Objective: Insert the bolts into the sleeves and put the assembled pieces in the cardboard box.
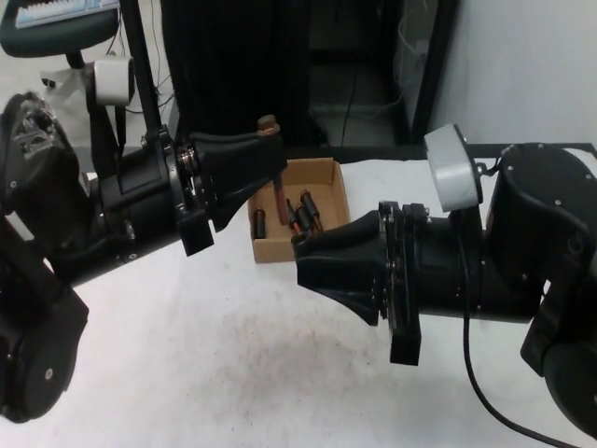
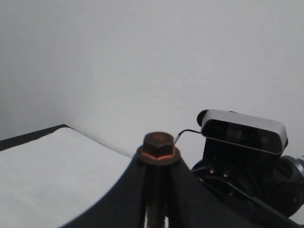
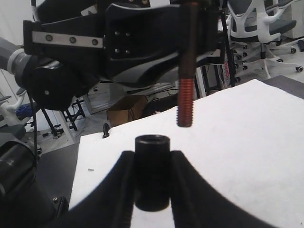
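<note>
Bolt (image 1: 269, 123) and left gripper (image 1: 270, 154) are met first. The bolt is pinched upright, with its hex head just above the fingertips and its shaft hanging below them. In the left wrist view the head is seen from nearly end-on, seated on top of the two fingers (image 2: 118, 199) pressed against the shaft. The right arm's camera (image 2: 243, 133) is seen beyond it, and the lower end of the bolt is hidden. That end is supplied by the right wrist view, where the threaded tip is seen just above the open mouth of the sleeve (image 3: 152, 178). It is apart from the sleeve and not in line with the bore.

Beyond both grippers, the box (image 1: 272, 248) is seen from the high view, with assembled pieces (image 1: 306, 210) lying in it.

The sleeve is gripped upright between the fingers (image 3: 118, 190) of the right gripper (image 1: 298, 257). From the high view it cannot be made out.

The left arm is held raised and roughly level over the bench (image 1: 233, 355), its gripper turned toward the right arm. The right arm is held level and lower, its gripper facing back beneath the bolt.
</note>
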You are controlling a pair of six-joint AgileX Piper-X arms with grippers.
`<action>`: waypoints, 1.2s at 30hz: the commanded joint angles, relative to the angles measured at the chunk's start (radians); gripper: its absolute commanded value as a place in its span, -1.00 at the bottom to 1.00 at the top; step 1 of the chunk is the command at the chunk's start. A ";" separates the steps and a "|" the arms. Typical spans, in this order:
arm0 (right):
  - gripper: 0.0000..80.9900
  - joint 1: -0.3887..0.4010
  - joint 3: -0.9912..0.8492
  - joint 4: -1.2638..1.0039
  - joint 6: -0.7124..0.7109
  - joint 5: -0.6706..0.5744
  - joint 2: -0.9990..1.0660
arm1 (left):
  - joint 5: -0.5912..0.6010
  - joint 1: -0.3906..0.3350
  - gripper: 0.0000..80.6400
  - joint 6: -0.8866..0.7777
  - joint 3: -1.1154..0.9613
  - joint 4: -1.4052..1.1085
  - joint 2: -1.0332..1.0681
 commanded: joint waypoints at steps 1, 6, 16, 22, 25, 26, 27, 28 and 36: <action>-0.98 0.001 -0.002 -0.010 0.004 0.014 -0.015 | 0.006 0.002 -1.00 -0.007 -0.003 -0.022 -0.014; -0.98 0.001 -0.002 -0.006 -0.001 0.033 -0.013 | 0.006 0.002 -1.00 -0.025 -0.003 -0.022 -0.014; -0.98 0.001 -0.002 0.056 -0.049 0.051 -0.013 | -0.010 -0.028 -1.00 -0.073 -0.003 -0.091 -0.014; -0.98 0.001 -0.002 0.056 -0.049 0.056 -0.013 | -0.010 -0.045 -1.00 -0.075 -0.003 -0.086 -0.014; -0.98 0.001 -0.002 0.056 -0.049 0.056 -0.013 | 0.004 -0.045 -1.00 -0.075 -0.001 -0.063 -0.014; -0.98 0.001 -0.002 0.056 -0.049 0.056 -0.013 | 0.004 -0.045 -1.00 -0.075 0.002 -0.056 -0.014; -0.98 0.001 -0.002 0.056 -0.049 0.056 -0.013 | 0.004 -0.045 -1.00 -0.068 0.007 -0.053 -0.014; -0.98 0.001 -0.002 0.056 -0.047 0.056 -0.013 | 0.004 -0.045 -1.00 -0.067 0.013 -0.054 -0.014; -0.98 0.001 -0.002 0.056 -0.047 0.033 -0.013 | -0.002 -0.045 -1.00 -0.061 0.066 -0.054 -0.014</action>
